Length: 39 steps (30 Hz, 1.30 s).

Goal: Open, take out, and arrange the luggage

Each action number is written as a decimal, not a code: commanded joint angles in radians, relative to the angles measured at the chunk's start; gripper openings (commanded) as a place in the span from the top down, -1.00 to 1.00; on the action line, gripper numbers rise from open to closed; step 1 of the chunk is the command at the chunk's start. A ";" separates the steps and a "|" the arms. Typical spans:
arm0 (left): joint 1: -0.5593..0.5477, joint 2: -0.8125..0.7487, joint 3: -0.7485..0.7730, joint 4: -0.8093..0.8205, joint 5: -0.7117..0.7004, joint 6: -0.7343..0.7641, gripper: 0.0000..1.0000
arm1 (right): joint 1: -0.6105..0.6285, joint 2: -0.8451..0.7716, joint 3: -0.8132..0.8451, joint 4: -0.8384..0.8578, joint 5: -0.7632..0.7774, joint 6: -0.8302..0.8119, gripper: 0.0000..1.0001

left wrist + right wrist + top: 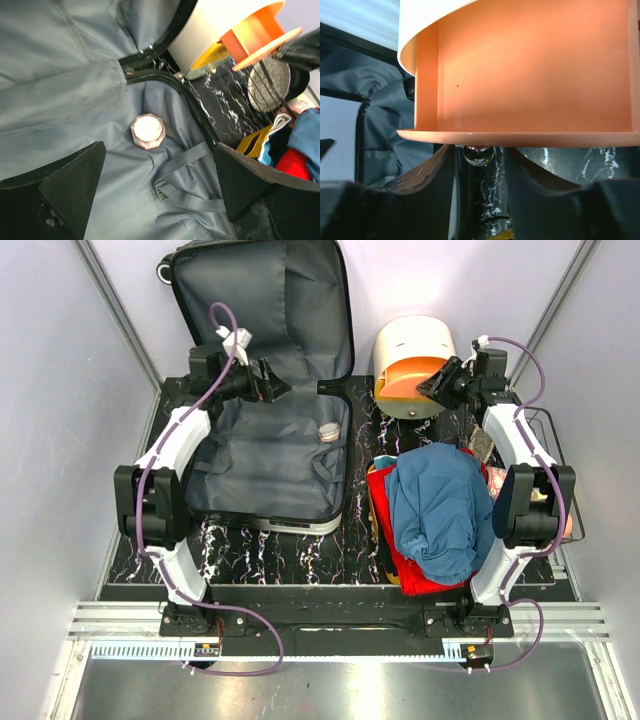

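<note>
The luggage (262, 465) lies open on the left of the table, its lid (265, 295) propped up at the back, with grey lining showing. A small jar with a white lid (327, 431) sits in the lower half, also in the left wrist view (147, 131), beside a loose grey strap (192, 200). My left gripper (275, 388) hovers over the hinge area, open and empty (159, 150). My right gripper (432, 388) is at the white-and-orange drawer box (405, 340). Its jaws stand on either side of the drawer's shiny knob (478, 154) with small gaps.
The orange drawer (530, 75) is pulled out of the box. A pile of clothes, blue (440, 505) over red (385, 495), lies on the right over some yellow cloth (252, 142). A wire basket (548, 430) stands at the far right.
</note>
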State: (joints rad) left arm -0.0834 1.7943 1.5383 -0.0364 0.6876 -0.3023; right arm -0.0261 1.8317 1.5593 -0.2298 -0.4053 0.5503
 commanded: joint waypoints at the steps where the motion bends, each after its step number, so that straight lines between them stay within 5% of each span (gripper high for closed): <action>1: -0.065 0.081 0.098 -0.092 -0.016 0.146 -0.88 | 0.005 -0.055 0.014 0.009 -0.004 -0.015 -0.10; 3: -0.104 0.118 0.140 -0.126 -0.036 0.218 -0.86 | 0.005 -0.058 0.027 0.009 -0.003 -0.039 -0.35; 10: -0.200 0.347 0.307 -0.290 -0.105 0.482 -0.82 | 0.003 -0.121 0.041 0.003 -0.027 -0.206 -0.68; 19: -0.283 0.445 0.365 -0.341 -0.167 0.678 -0.79 | 0.003 -0.198 0.039 0.003 -0.009 -0.389 -0.76; 26: -0.372 0.458 0.318 -0.318 -0.333 0.907 -0.35 | 0.002 -0.218 0.031 0.001 -0.001 -0.421 -0.79; 39: -0.412 0.537 0.289 -0.163 -0.557 1.043 -0.17 | 0.002 -0.196 0.073 -0.028 -0.013 -0.418 -0.79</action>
State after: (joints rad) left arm -0.4900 2.2967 1.8542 -0.2909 0.2501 0.6571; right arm -0.0261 1.6569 1.5719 -0.2630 -0.4103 0.1486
